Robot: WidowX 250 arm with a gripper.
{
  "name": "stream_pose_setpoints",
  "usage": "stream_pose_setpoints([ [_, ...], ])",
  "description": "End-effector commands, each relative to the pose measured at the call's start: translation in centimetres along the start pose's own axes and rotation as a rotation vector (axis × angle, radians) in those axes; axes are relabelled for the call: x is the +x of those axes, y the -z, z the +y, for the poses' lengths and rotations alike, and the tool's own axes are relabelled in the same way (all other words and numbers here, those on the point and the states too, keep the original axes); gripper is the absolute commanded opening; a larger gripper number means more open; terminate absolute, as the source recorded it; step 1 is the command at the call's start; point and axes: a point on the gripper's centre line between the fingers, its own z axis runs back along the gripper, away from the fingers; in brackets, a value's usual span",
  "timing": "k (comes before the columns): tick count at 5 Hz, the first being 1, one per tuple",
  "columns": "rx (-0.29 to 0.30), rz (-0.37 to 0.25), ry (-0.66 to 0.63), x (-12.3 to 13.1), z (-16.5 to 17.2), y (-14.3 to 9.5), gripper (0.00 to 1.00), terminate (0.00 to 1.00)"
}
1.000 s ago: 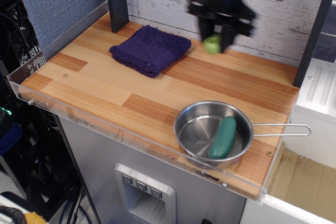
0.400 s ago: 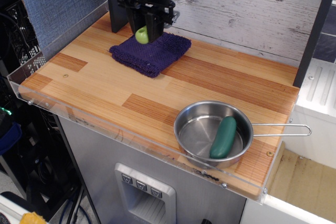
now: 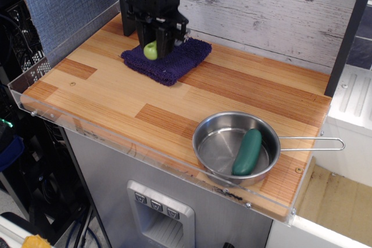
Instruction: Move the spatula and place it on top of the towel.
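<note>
With its lime-green handle showing between the fingers, the spatula (image 3: 150,50) hangs clamped in the gripper (image 3: 153,48) directly over the towel (image 3: 174,62), at or just above the cloth. This looks like the placing step; the next move calls for opening the fingers and lifting clear of the towel.

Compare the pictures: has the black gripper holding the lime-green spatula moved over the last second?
Yes. The black gripper, shut on the lime-green spatula, has travelled left along the grey plank wall and lowered onto the dark purple towel.
</note>
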Motion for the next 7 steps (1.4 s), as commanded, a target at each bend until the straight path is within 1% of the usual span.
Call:
stream_pose_setpoints([
  [1, 0.032, 0.021, -0.014, 1.6, 2.8, 0.8, 0.0, 0.0],
  [2, 0.011, 0.036, 0.003, 1.6, 2.7, 0.4, 1.0, 0.0],
  [3, 0.007, -0.016, 0.04, 1.7, 2.0, -1.9, 1.0, 0.0],
  [4, -0.004, -0.1, 0.057, 1.4, 1.3, -6.0, 1.0, 0.0],
  [5, -0.023, -0.14, 0.022, 0.5, 0.2, -9.4, 1.0, 0.0],
  [6, -0.054, -0.146, -0.026, -0.8, -1.6, -11.1, 1.0, 0.0],
  [7, -0.067, -0.155, -0.007, -1.4, -3.4, -11.3, 1.0, 0.0],
])
